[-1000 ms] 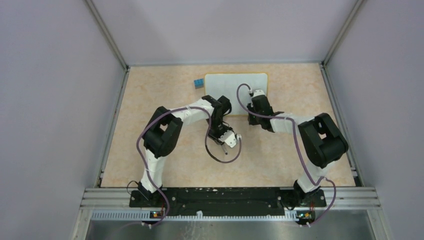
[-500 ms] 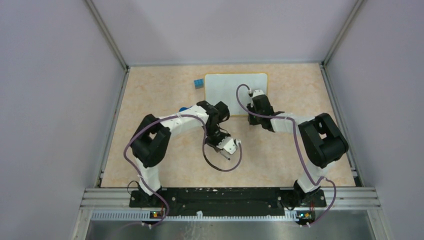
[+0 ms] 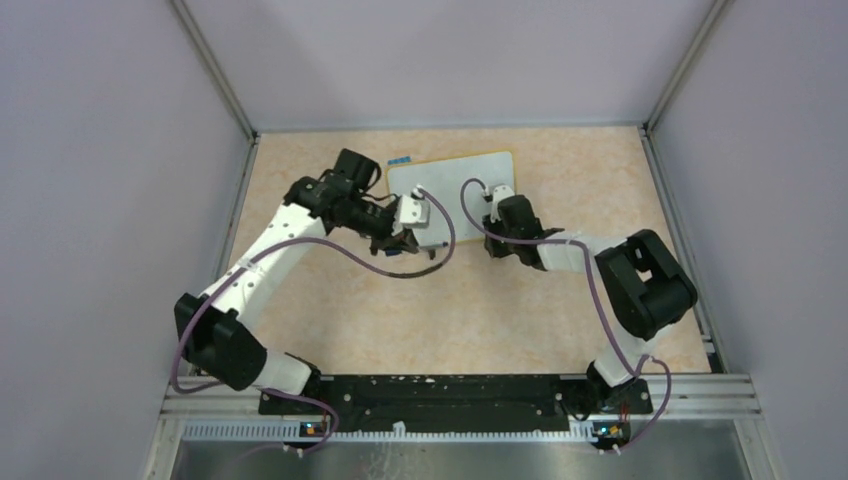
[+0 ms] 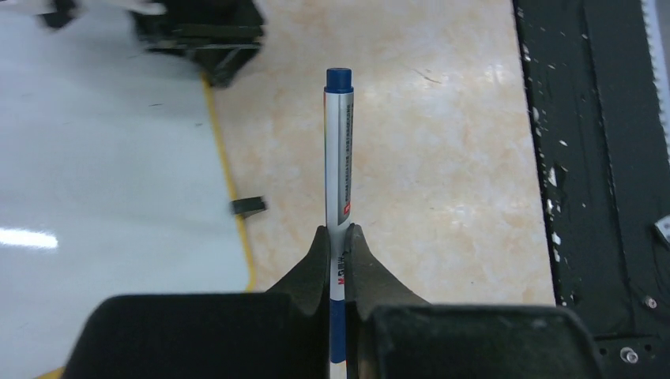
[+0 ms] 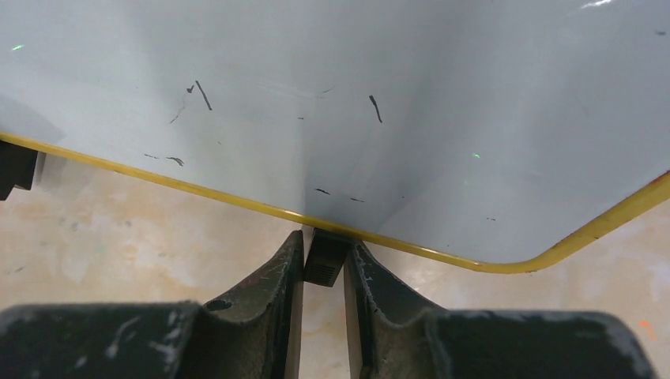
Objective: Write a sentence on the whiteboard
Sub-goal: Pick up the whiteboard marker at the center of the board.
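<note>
- Table (image 3: 480, 310): beige, marbled top.
- Left gripper (image 4: 337, 237): pinched on a silver, blue-ended marker (image 4: 338, 158), which juts out past the fingertips. It is over the table, just beside the yellow rim of the whiteboard (image 4: 103, 158).
- Right gripper (image 5: 322, 251): clamped on a black clip foot (image 5: 322, 267) at the board's near edge.
- Whiteboard: flat, far centre of the table, slightly skewed, with a few short dark strokes (image 5: 203, 95).
- Blue block (image 3: 400, 160): at its far left corner.

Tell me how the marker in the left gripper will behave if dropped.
The marker looks round and smooth, so it would probably roll. Its slim barrel is likely stiff and light, and it may slip lengthwise in the left gripper.
</note>
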### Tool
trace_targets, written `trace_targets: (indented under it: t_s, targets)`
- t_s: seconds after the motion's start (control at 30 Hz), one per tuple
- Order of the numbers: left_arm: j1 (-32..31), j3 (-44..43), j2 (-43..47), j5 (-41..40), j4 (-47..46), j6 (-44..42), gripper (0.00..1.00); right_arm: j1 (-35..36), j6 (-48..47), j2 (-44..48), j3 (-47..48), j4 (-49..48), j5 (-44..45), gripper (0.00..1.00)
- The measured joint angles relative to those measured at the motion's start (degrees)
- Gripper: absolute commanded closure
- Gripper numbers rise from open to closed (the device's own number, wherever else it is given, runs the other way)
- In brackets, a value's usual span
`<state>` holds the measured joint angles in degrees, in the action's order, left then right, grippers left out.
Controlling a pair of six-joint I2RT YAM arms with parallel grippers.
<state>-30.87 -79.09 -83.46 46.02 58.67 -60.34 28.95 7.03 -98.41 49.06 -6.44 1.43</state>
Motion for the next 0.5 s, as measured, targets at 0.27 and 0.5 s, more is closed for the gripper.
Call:
trace_targets:
  t_s: [0.27, 0.5]
  targets:
    - [9.1, -2.5, 5.0, 4.2, -9.5, 15.1, 1.0, 5.5, 0.3, 2.7, -2.2, 1.8, -2.5, 1.0]
    - [15.8, -2.6, 6.1, 4.5, -19.2, 28.5, 1.0, 9.2, 3.2, 3.8, -3.4, 2.8, -2.8, 1.0]
